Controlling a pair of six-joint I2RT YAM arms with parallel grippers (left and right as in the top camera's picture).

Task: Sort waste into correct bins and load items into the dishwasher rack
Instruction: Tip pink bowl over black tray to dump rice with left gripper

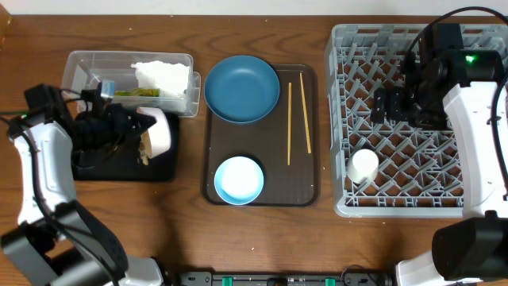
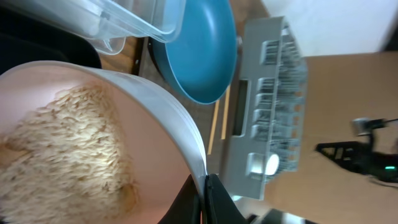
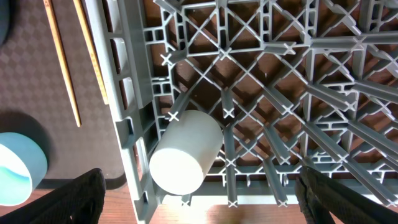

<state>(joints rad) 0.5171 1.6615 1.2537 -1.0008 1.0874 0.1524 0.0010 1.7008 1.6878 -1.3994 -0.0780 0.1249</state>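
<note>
My left gripper (image 2: 204, 202) is shut on the rim of the cream bowl (image 1: 161, 131), tipped on its side over the black tray (image 1: 119, 168). Rice-like scraps (image 2: 62, 149) lie inside the bowl. The clear tub (image 1: 87, 67) holds white tissue (image 1: 163, 77) and a yellow-green wrapper (image 1: 139, 93). The dark blue plate (image 1: 242, 87), light blue bowl (image 1: 238, 179) and two chopsticks (image 1: 304, 111) sit on the brown serving tray (image 1: 302, 191). My right gripper (image 3: 199, 205) is open above the grey rack (image 1: 341, 48), where the white cup (image 3: 185, 155) stands on end.
The rack's upright pegs (image 3: 267, 87) stand under my right gripper. Bare wooden table (image 1: 262, 20) runs along the far edge and in front of the trays.
</note>
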